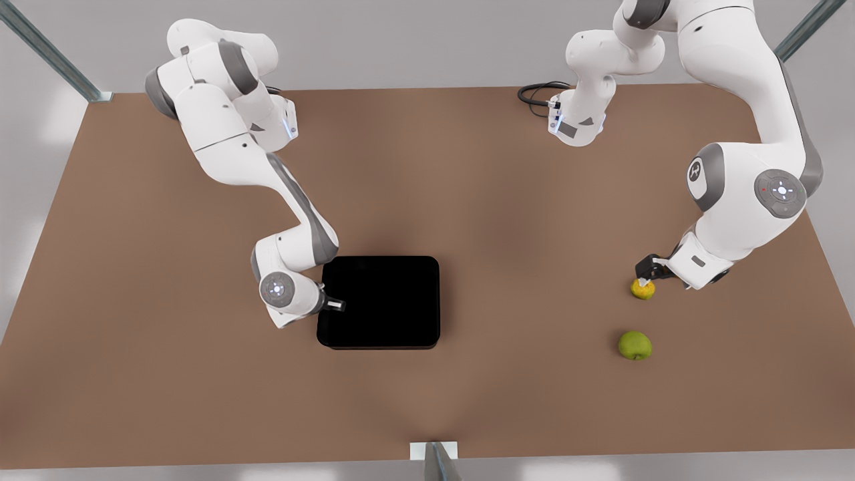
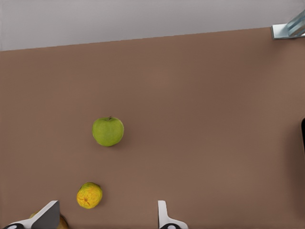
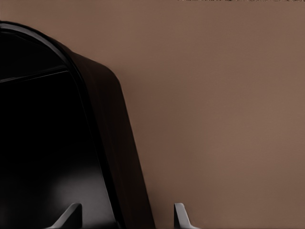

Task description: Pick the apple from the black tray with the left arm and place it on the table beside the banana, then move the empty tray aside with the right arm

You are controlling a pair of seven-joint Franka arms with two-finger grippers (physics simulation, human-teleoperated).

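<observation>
The black tray (image 1: 381,302) lies empty in the middle of the table (image 1: 507,200). My right gripper (image 1: 332,305) is at the tray's edge on the front view's left. In the right wrist view this gripper (image 3: 126,220) is open, its fingers straddling the tray's rim (image 3: 107,143). The yellow-green apple (image 1: 634,345) (image 2: 108,131) rests on the table at the front view's right. My left gripper (image 1: 645,272) (image 2: 106,223) hovers open just behind it. A yellow-brown sliver (image 2: 63,223) beside one finger may be the banana, mostly hidden.
A small yellow-orange round fruit (image 1: 642,288) (image 2: 89,195) sits between the left gripper and the apple. Grey frame posts (image 1: 433,459) stand at the table's edges. A black cable (image 1: 538,93) loops near the far arm base. Bare tabletop surrounds the tray.
</observation>
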